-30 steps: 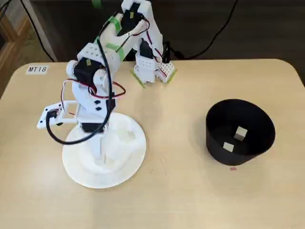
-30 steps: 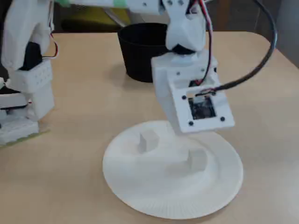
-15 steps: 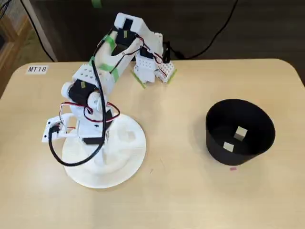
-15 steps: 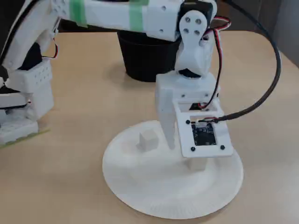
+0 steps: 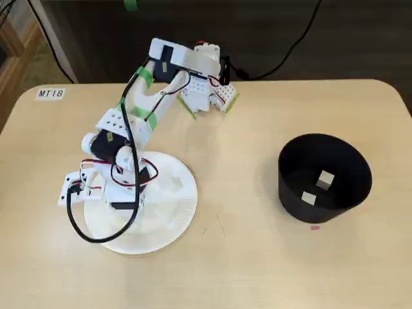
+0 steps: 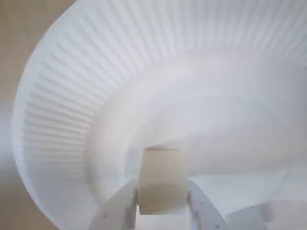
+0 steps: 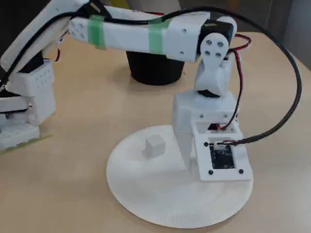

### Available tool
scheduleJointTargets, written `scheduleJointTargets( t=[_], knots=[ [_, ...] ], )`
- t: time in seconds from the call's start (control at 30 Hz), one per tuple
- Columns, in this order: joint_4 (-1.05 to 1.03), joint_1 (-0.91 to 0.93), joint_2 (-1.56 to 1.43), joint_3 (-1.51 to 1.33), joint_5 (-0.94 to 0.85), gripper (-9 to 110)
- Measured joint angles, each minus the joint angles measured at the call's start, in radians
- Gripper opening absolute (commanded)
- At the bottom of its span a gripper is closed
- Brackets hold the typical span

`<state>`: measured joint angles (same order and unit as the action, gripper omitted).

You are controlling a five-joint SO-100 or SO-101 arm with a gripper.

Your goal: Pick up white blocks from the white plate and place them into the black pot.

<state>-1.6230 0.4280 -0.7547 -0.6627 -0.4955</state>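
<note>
Wrist view showed the gripper [image 6: 162, 211] clamped on 1 off-white block [image 6: 162, 179], with a white finger [image 6: 117, 208] against each side of the cube, low over the white plate [image 6: 72, 105]. The ribbed rim curved along the left and top of that view, and bare tan table [image 6: 19, 38] appeared beyond it at the left edge.

From left to right in a fixed view, a label reading "MT18" [image 5: 50, 93] lay at the far left corner of the table. The plate [image 5: 177, 219] lay left of centre, and the arm [image 5: 138, 106] reached over it, covering most of its left half. A loop of black cable [image 5: 96, 235] hung from the wrist across the plate's near rim. The black pot [image 5: 325, 177] stood well apart to the right, holding 2 white blocks [image 5: 326, 179]. A small pink mark [image 5: 315, 226] lay just in front of the pot.

In another fixed view, 1 loose block [image 7: 155, 145] rested on the plate [image 7: 146, 194], left of the wrist housing [image 7: 209, 141]. That housing hid the held cube. The pot [image 7: 155, 70] stood behind, partly covered by the arm's forearm link [image 7: 141, 34].
</note>
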Motion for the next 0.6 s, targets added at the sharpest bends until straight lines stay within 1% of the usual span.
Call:
scheduleJointTargets(
  t=[0.13,0.2,0.3,0.37,0.47,0.53,0.6],
  knots=[
    [0.000,-0.002,-0.095,-0.002,0.021,-2],
    [0.000,-0.008,-0.225,-0.002,0.054,-2],
    [0.000,-0.081,-0.479,-0.002,0.133,-2],
    [0.000,-0.190,-0.657,-0.002,0.206,-2],
    [0.020,-0.440,-0.874,-0.091,0.327,-2],
    [0.121,-0.643,-0.997,-0.249,0.402,-2],
    [0.308,-0.815,-1.140,-0.492,0.480,-3]
  ],
)
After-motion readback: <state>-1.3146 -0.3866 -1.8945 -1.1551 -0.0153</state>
